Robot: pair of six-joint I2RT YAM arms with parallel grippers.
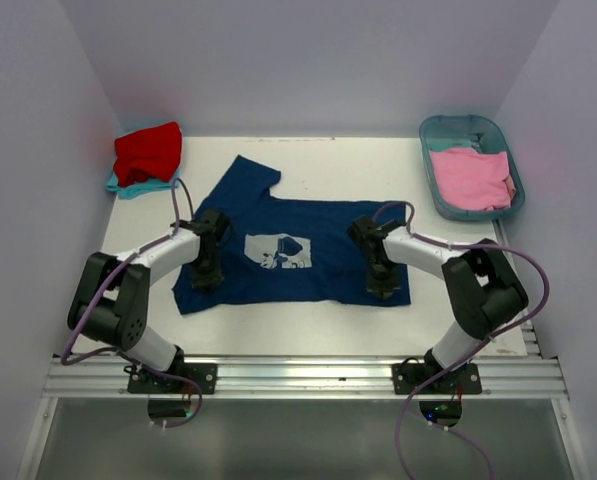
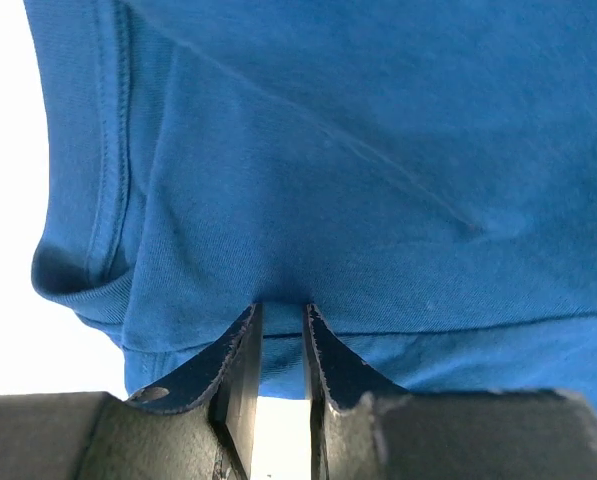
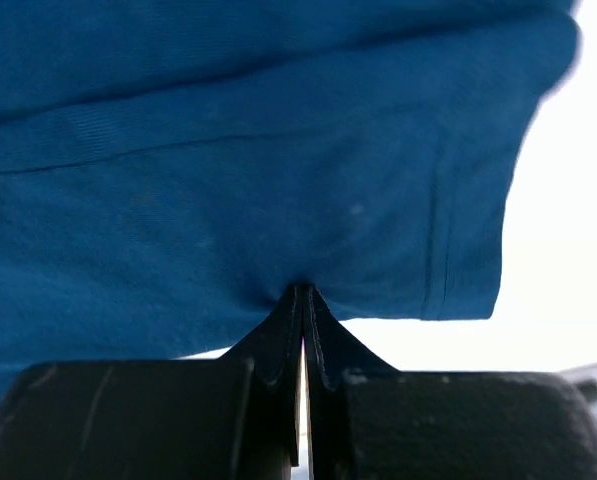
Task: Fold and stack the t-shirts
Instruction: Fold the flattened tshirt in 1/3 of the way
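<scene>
Left gripper stands narrow, its fingers slightly apart over the navy t-shirt near its hem, with nothing caught between the tips. The right gripper is pinched almost flat on the same hem, beside a stitched edge. From above, each wrist covers its own fingertips, so neither pair shows there. The shirt lies spread on the table between the arms, its pale print facing up, one sleeve jutting toward the far left; the other sleeve is hard to make out. At the far-left corner the red t-shirt sits on the teal t-shirt, which shows only as a strip. The pink t-shirt lies in the tub at the far right; whether more cloth lies at its far end cannot be told
</scene>
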